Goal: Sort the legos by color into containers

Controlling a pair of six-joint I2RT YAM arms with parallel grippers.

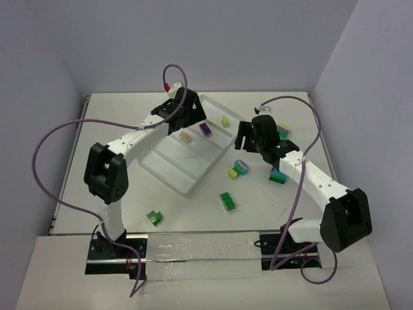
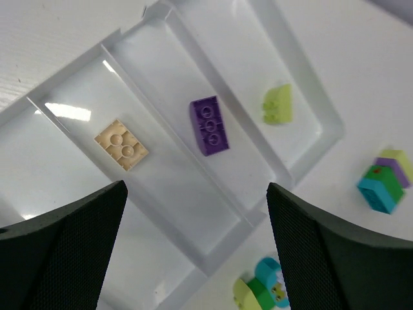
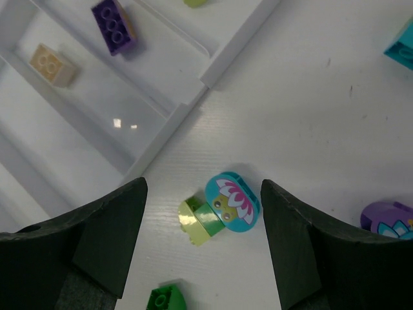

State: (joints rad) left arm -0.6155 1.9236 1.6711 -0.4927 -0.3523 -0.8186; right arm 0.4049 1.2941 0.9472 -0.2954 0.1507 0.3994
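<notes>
Peach brick (image 2: 121,144), purple brick (image 2: 209,126) studs-up; lime brick (image 2: 277,104) maybe tilted; separate compartments (image 2: 169,194).

White table (image 1: 97,129), viewed from above. Carried directly on it were:
- white tray (image 1: 169,166), set askew just toward 11 o'clock of centre;
- teal and yellow-green clump (image 1: 237,169), at 3 o'clock, near the tray's corner;
- teal and green clump (image 1: 278,175), farther out at 3 o'clock;
- partly hidden clump (image 1: 284,128), at 2 o'clock;
- green brick (image 1: 227,201), at 5 o'clock;
- second green brick (image 1: 154,217), at 7 o'clock.
</notes>
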